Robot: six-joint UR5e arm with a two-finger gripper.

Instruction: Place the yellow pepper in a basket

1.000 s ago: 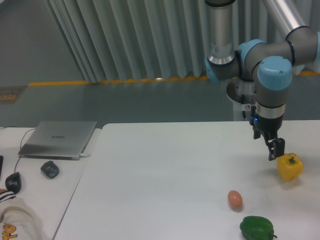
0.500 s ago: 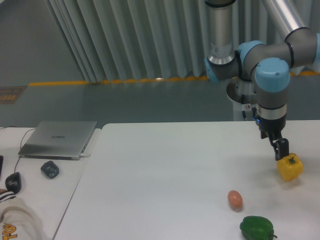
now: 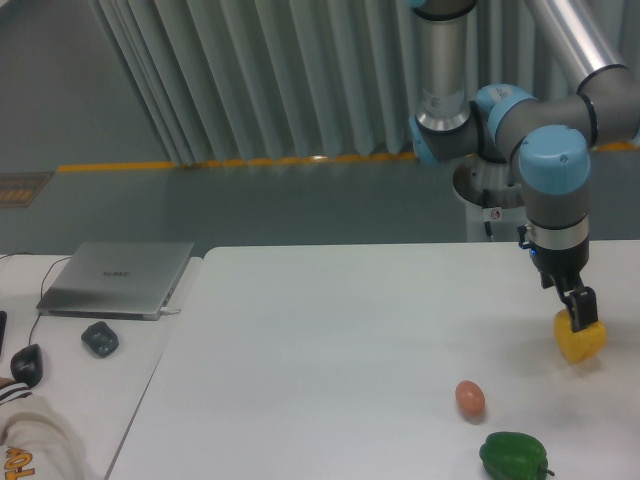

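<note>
The yellow pepper (image 3: 580,344) sits on the white table at the far right, near the image edge. My gripper (image 3: 583,316) points down right over the pepper, and its dark fingertips overlap the pepper's top. The fingers are seen edge-on, but they are open and do not grip the pepper. No basket is in view.
A small orange-brown egg (image 3: 470,398) lies on the table (image 3: 330,350) left of the pepper, and a dark green pepper (image 3: 514,456) lies at the front. A closed laptop (image 3: 118,277), a small dark object (image 3: 100,338) and a mouse (image 3: 26,364) are on the side table at left.
My gripper has moved right and down, from beside the pepper's upper left to directly over its top. The pepper, the egg and the green pepper have not moved.
</note>
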